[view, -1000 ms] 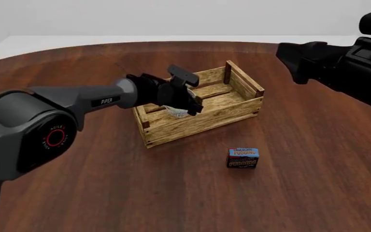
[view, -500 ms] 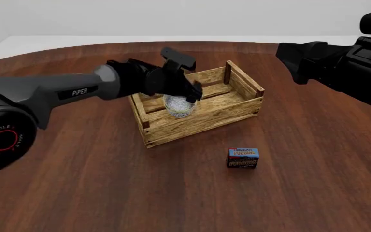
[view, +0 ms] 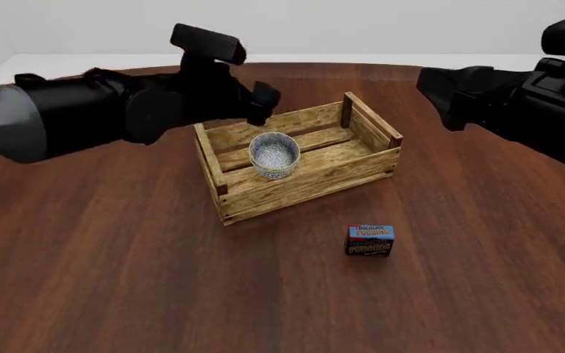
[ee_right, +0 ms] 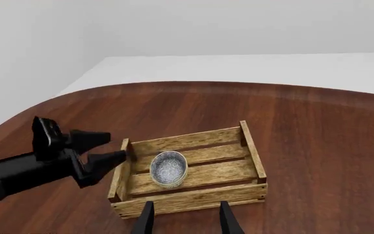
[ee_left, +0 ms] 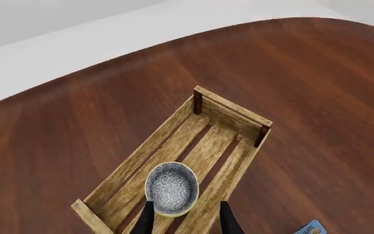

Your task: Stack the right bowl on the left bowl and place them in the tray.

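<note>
Since the earlier frames the left gripper (view: 261,103) has risen out of the crate and drawn back toward the left, leaving the bowls behind; the right arm has hardly shifted. The left gripper now hangs above the far-left corner of the rectangular light-brown slatted wooden tray (view: 307,184), its two dark fingers (ee_left: 146,218) spread apart and holding nothing, as the left wrist view shows with the bowl visible between and beyond the fingertips.

Below it, the round speckled blue-grey patterned bowl with a pale rim (view: 274,154) sits inside the tray, in the left half, resting on the floor slats and close to the near side wall. From these views it reads as a single stacked unit; I cannot tell the two bowls apart.

The right gripper (ee_right: 183,217) is held high over the right far side of the dark reddish-brown wooden counter (view: 165,279), well apart from the tray, its fingers also spread and empty.

Nearer the camera, a small blue-and-brown pudding box (view: 371,240) stands upright on the counter, apart from the tray's near right corner.
</note>
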